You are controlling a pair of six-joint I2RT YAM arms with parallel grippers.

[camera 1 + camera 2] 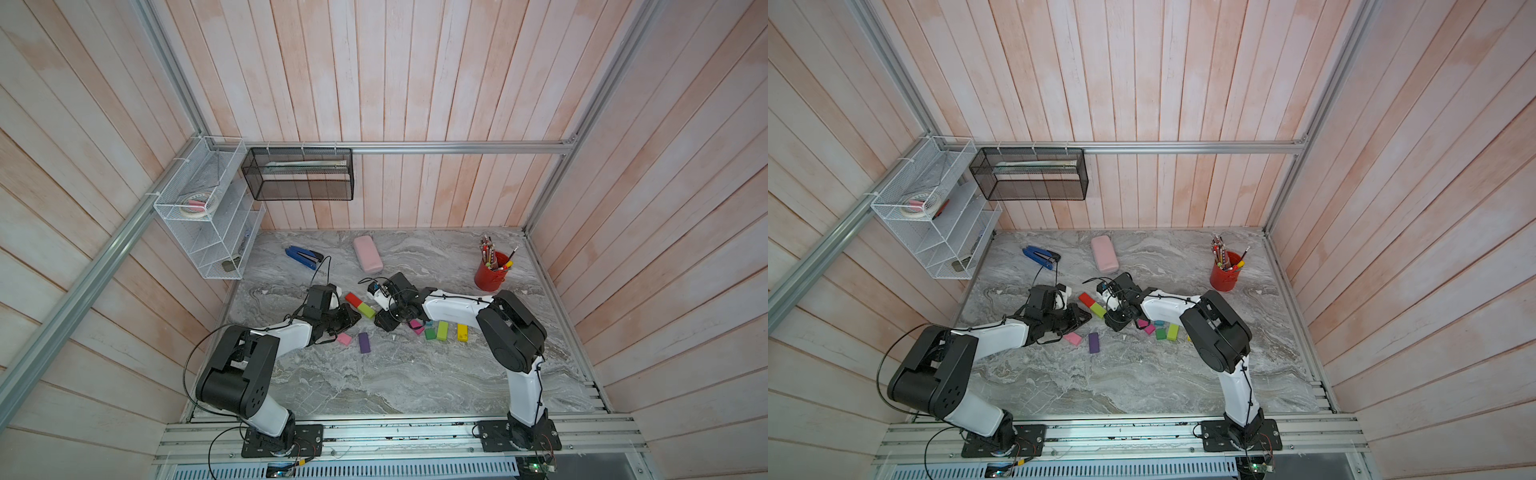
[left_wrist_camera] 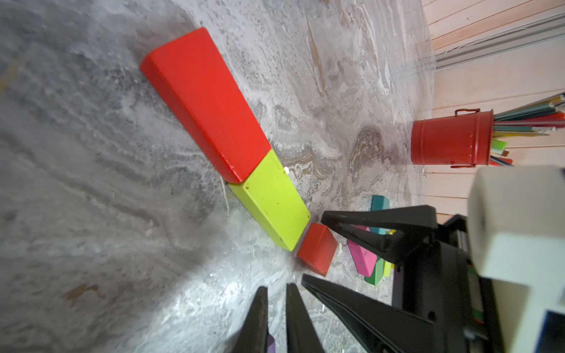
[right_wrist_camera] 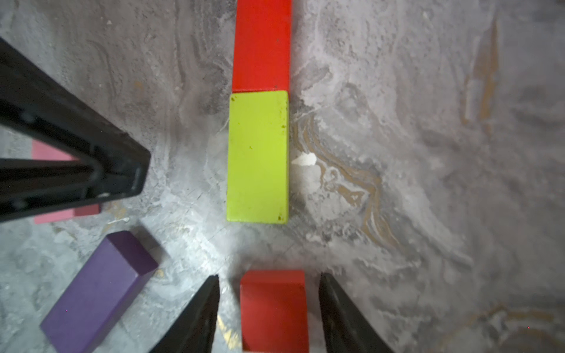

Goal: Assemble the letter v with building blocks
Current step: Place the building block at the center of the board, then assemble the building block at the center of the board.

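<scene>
A long red brick (image 1: 353, 299) and a lime brick (image 1: 366, 309) lie end to end in a slanted line on the marble table (image 1: 395, 374). Just past the lime brick's (image 3: 258, 156) near end lies a short red cube (image 3: 273, 308). My right gripper (image 3: 269, 275) is open astride the cube, with a gap on each side. My left gripper (image 2: 276, 288) is slightly open and empty, low over the table beside them. A pink brick (image 1: 344, 339) and a purple brick (image 1: 364, 343) lie near the left gripper (image 1: 354, 318). The right arm hides the cube in both top views.
Magenta (image 1: 416, 326), teal (image 1: 432, 324), green (image 1: 430, 333), lime (image 1: 442, 331) and yellow (image 1: 462, 332) blocks lie under the right forearm. A red pencil cup (image 1: 490, 272) stands at the back right. A pale pink case (image 1: 368, 253) and a blue stapler (image 1: 303, 257) lie at the back.
</scene>
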